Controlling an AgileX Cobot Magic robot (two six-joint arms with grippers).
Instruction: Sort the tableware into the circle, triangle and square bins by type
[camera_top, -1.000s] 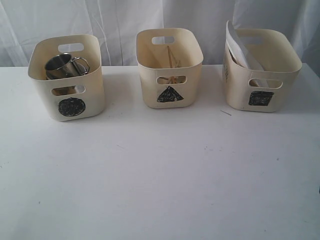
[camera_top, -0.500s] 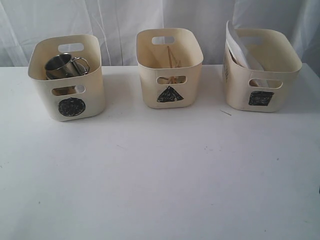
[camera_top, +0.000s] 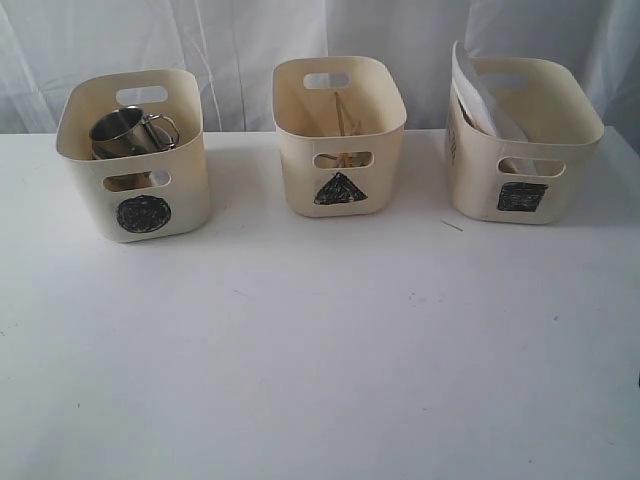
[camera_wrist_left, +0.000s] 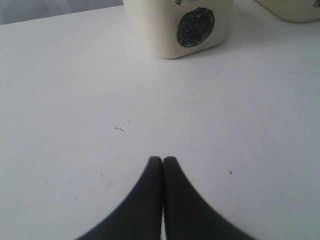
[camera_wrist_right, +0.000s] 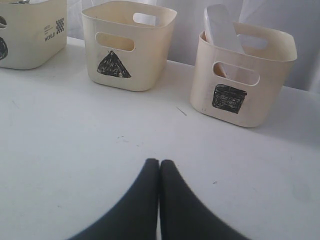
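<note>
The left pincer (camera_wrist_left: 163, 160) is clenched, tips pressed flat together with nothing between them. It points across bare white desk (camera_top: 320, 350) toward the circle bin (camera_top: 90, 200), well apart from it.

That bin stands far left, its scribbled circle facing the near side. A steel mug (camera_top: 125, 130) sits high inside it, tilted, its rim and handle showing just below the bin's rim.

A wide gap of desk separates it from the triangle bin (camera_top: 300, 185) at far centre. In there, wooden chopsticks (camera_top: 343, 115) lean against the far wall, and they also show through the front handle cutout.

Another gap, then the square bin (camera_top: 475, 190), far right and close to the desk's right edge. A white plate (camera_top: 480, 95) stands on edge inside, tilted along the left wall, its corner rising above the rim. A thin sliver (camera_top: 452, 225) lies on the desk just near of this bin's left corner.

All three bins stand close to the desk's far edge, with a white curtain (camera_top: 250, 40) behind. Everything nearer than them is open desk, from the left edge to the right.

The right pincer (camera_wrist_right: 159, 162) is likewise clamped tight on nothing, and faces the triangle and square bins across free surface.
</note>
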